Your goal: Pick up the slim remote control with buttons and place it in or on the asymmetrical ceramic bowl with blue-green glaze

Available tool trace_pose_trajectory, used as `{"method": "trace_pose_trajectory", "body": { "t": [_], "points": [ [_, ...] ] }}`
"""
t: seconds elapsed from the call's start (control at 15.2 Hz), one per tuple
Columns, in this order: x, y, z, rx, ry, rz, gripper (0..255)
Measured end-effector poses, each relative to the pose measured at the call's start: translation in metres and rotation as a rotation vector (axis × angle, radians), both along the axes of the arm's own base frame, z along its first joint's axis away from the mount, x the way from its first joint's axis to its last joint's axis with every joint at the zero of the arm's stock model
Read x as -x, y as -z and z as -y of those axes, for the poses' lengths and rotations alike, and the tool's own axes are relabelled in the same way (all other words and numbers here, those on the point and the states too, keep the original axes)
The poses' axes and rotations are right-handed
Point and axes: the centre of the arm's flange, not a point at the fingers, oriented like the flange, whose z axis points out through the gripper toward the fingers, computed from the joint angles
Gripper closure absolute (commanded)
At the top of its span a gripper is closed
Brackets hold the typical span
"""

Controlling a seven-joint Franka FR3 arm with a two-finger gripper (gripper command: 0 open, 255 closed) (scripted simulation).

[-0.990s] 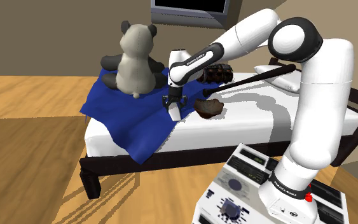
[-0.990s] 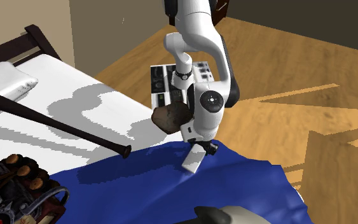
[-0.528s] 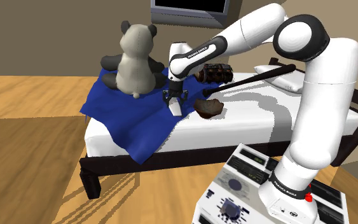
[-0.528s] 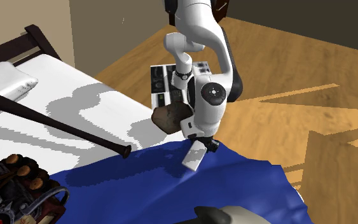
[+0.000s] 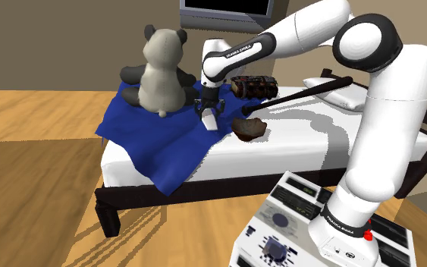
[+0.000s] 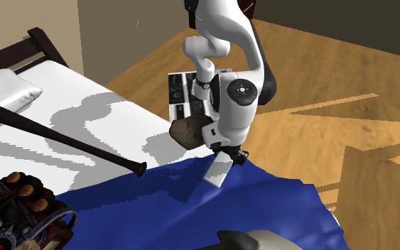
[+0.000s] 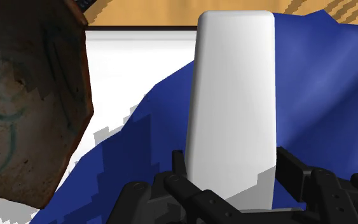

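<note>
One white remote [image 7: 233, 95] juts out, clasped in the tool [image 7: 231, 168].

Bed [image 5: 310, 146], shoulder view
Panda [image 5: 158, 72] on blanket [image 5: 155, 144], left; bowl [image 5: 250, 129] on bed, right — between them, remote [image 5: 210, 122] in the hand [image 5: 207, 111] above the blanket.

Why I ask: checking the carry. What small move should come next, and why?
Probably carry the slim plain white remote, clasped in the gripper just above the blue blanket, sideways over the brown asymmetrical bowl with blue-green marks: the bowl sits close beside it.
</note>
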Motion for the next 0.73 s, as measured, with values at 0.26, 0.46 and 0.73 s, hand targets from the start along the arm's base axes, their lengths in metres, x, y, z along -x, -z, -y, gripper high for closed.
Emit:
{"method": "trace_pose_trajectory", "body": {
  "t": [0.26,0.46,0.73],
  "points": [
    [0.000,-0.021,0.000,0.000,0.000,0.000,255],
    [0.000,-0.038,-0.001,0.000,0.000,0.000,255],
    [0.000,-0.058,0.000,0.000,0.000,0.000,255]
  ]
}}
